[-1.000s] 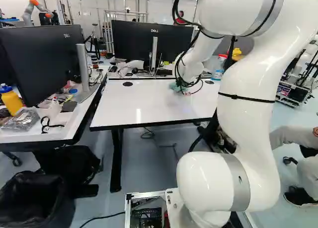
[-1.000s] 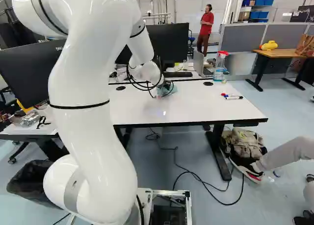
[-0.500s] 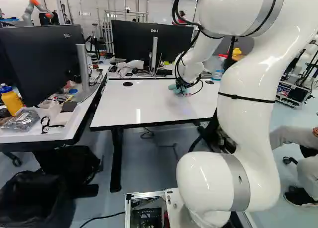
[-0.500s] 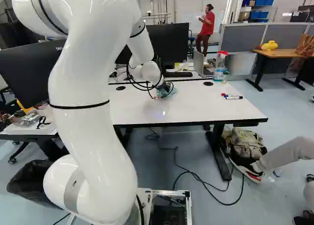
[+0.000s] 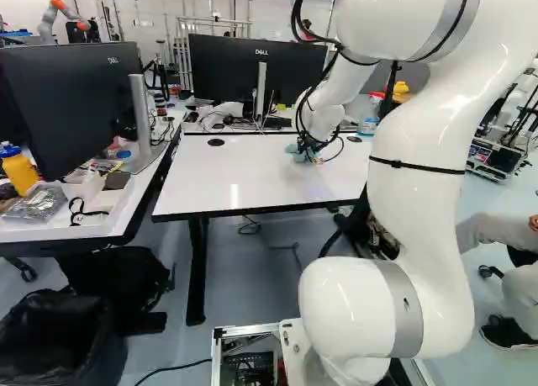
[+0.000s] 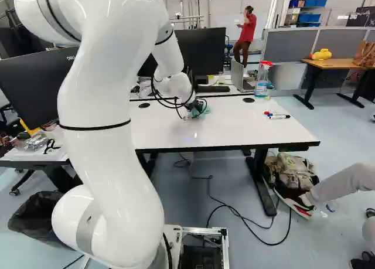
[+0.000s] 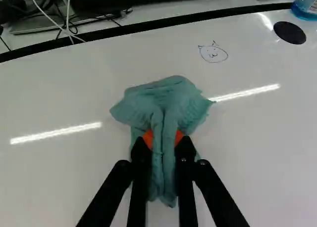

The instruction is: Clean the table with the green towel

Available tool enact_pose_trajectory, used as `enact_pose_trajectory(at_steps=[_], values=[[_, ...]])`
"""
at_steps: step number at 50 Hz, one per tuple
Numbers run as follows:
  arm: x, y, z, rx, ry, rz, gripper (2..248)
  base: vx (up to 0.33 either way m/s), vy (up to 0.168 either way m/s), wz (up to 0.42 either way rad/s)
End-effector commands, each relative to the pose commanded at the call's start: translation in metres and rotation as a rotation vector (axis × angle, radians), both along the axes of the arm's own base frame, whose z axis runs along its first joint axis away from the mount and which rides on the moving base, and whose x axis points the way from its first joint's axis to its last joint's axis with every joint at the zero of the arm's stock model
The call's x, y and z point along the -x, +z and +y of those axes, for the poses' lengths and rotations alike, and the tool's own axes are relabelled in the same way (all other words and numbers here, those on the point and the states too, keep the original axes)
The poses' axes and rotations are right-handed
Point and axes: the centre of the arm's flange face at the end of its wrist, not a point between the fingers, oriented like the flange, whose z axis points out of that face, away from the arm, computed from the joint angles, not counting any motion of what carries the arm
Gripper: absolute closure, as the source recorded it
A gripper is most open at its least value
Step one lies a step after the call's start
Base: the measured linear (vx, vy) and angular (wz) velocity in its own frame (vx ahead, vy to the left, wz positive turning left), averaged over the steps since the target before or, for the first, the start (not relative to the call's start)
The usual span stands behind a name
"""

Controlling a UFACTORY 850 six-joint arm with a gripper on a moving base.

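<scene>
The green towel (image 7: 173, 96) hangs bunched in the end effector (image 7: 162, 144), pinched between the orange pads (image 7: 147, 138), with its loose folds fanned out ahead at twelve o'clock, the way the fingers point. In both base views the cloth has slipped slightly toward six o'clock, nearer the base, over the last second, and the wrist of the white UFACTORY 850 arm (image 6: 111, 105) has gone with it; the base itself hasn't budged. I read that as a short wiping stroke rather than a carry, though the towel is small and partly behind the wrist in the base views, so I can't swear how firmly it presses on the white desk (image 6: 234, 131). Seen from the grip, a cat-face doodle (image 7: 213, 55) sits near one o'clock, untouched by the cloth, so the cleaning looks unfinished; the next stroke should probably swing that way with the folds kept flat. Farther out, between one and two o'clock, lies the black cable grommet (image 7: 290, 32), where an edge might snag. In the right base view the dry-erase markers (image 6: 279, 116) are at three o'clock from the towel and the spray bottle (image 6: 262, 81) at about two; a wide sweep could knock either.
</scene>
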Motion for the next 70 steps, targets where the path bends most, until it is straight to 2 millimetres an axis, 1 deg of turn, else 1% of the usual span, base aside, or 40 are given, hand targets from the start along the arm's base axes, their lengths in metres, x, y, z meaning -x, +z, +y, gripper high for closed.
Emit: enact_pose_trajectory(at_steps=[15, 26, 33, 42, 52, 61, 70], values=[[0.001, 0.000, -0.002, -0.001, -0.004, 0.003, 190, 0.000, 0.000, 0.000], [0.003, 0.000, -0.017, -0.001, -0.031, 0.003, 190, 0.000, 0.000, 0.000], [0.000, -0.001, -0.029, 0.000, -0.050, 0.000, 190, 0.000, 0.000, 0.000], [-0.012, -0.002, -0.038, 0.002, -0.061, -0.008, 190, 0.000, 0.000, 0.000], [-0.030, -0.003, -0.039, 0.004, -0.055, -0.019, 190, 0.000, 0.000, 0.000], [-0.046, -0.004, -0.034, 0.006, -0.042, -0.029, 190, 0.000, 0.000, 0.000], [-0.057, -0.005, -0.023, 0.006, -0.021, -0.035, 190, 0.000, 0.000, 0.000]])
